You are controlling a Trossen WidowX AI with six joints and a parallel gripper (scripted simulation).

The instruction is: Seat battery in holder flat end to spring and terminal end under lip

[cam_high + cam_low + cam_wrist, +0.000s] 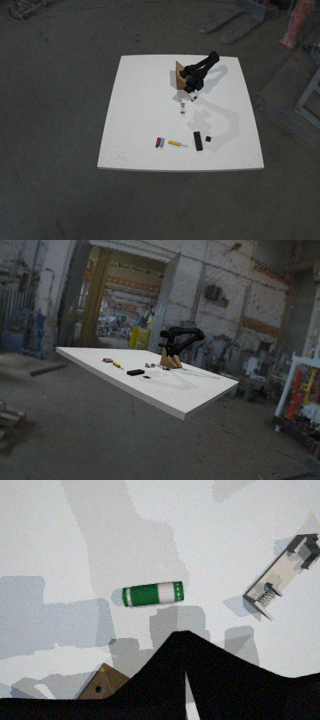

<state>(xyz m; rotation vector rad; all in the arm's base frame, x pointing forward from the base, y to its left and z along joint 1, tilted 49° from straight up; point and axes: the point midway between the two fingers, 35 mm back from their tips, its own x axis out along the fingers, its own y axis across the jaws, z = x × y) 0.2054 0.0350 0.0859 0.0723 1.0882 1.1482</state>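
While hand hovers fully closed, empty, green-white battery lies on table, apart from holder; no legible writing.

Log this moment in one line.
tool: shut, empty | battery: lying on table, unseated | holder: empty, apart from battery
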